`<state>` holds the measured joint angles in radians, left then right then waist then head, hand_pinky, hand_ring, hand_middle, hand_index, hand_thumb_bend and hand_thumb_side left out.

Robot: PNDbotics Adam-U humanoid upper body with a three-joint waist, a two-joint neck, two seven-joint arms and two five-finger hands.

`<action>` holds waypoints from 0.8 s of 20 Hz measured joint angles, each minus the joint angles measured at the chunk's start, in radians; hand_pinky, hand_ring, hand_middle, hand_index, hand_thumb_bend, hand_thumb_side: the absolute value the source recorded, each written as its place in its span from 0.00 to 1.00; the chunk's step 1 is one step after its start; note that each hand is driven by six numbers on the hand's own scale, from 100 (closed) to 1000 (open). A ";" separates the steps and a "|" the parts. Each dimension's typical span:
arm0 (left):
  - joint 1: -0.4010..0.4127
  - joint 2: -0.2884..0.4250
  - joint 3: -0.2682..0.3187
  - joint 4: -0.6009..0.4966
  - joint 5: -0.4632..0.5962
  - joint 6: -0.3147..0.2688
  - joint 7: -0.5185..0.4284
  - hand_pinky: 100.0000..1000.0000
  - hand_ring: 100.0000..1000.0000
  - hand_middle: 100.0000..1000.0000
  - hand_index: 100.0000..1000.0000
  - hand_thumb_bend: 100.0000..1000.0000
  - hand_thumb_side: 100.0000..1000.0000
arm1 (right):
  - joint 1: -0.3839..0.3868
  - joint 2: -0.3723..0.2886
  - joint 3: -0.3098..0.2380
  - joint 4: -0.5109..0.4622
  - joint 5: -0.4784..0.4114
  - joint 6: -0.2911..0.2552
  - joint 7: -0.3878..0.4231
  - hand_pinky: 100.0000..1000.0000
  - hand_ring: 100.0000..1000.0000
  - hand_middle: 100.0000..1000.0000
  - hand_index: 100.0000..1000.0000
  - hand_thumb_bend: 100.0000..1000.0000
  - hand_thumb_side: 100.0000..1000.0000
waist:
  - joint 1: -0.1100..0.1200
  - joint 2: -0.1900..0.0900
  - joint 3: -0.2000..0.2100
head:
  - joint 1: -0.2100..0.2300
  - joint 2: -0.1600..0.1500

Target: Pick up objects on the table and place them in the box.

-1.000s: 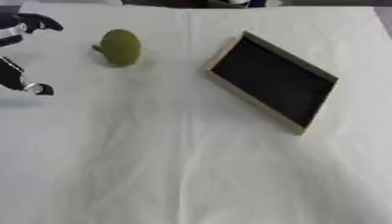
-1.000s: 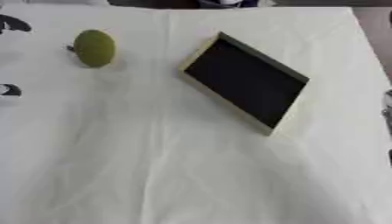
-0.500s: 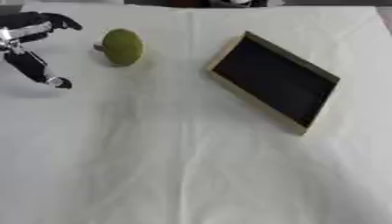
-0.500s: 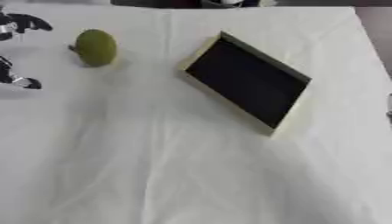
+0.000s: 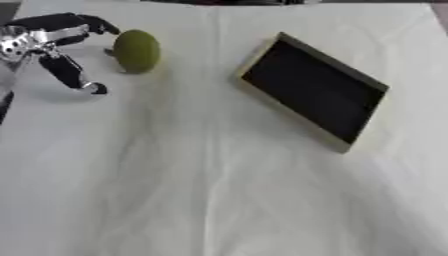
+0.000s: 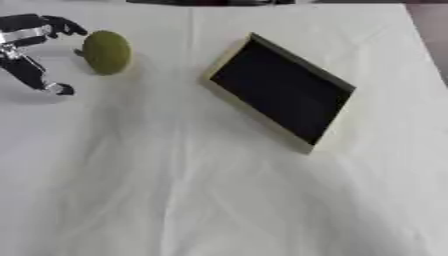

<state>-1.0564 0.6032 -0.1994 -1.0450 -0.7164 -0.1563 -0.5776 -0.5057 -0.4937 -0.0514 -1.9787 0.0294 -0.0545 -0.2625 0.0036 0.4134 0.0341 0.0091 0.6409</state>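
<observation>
A green, pear-like fruit (image 5: pixel 136 50) lies on the white cloth at the far left. My left hand (image 5: pixel 45 44) is just left of it, open, its upper fingers reaching toward the fruit's top and its thumb pointing down and away. A small gap separates the fingers from the fruit. The box (image 5: pixel 315 90), shallow with a black inside and a pale wooden rim, sits askew at the right of centre. My right hand shows in neither view.
A white cloth (image 5: pixel 219 190) covers the whole table, with a crease running down its middle. Dark shapes line the table's far edge at the top.
My left hand has come in from the left edge and moved right, up to the fruit. The fruit and the box have stayed put.
</observation>
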 measured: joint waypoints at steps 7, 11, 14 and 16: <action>-0.019 -0.029 0.013 0.049 -0.109 0.013 0.118 0.87 0.89 0.87 0.95 0.53 0.00 | -0.005 0.002 0.003 0.000 -0.006 0.000 0.004 0.83 0.68 0.64 0.75 0.00 0.73 | 0.000 0.006 -0.007 | 0.011 -0.002; -0.030 -0.044 0.022 0.076 -0.158 0.013 0.190 0.87 0.91 0.89 0.95 0.55 0.00 | -0.008 0.006 0.004 0.000 -0.007 0.002 0.007 0.83 0.68 0.64 0.75 0.00 0.73 | -0.005 0.011 -0.014 | 0.018 -0.010; -0.043 -0.052 0.026 0.091 -0.157 0.006 0.200 0.87 0.91 0.89 0.95 0.55 0.00 | -0.014 0.009 0.008 0.000 -0.007 0.001 0.009 0.83 0.68 0.64 0.75 0.00 0.73 | -0.006 0.014 -0.020 | 0.024 -0.011; -0.055 -0.058 0.031 0.100 -0.136 -0.003 0.186 0.86 0.91 0.88 0.94 0.55 0.00 | -0.014 0.010 0.009 0.000 -0.009 0.000 0.011 0.83 0.68 0.64 0.75 0.00 0.74 | -0.006 0.018 -0.027 | 0.027 -0.018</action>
<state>-1.1118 0.5452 -0.1686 -0.9447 -0.8527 -0.1597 -0.3919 -0.5201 -0.4840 -0.0426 -1.9787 0.0204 -0.0546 -0.2517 -0.0019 0.4318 0.0076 0.0363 0.6229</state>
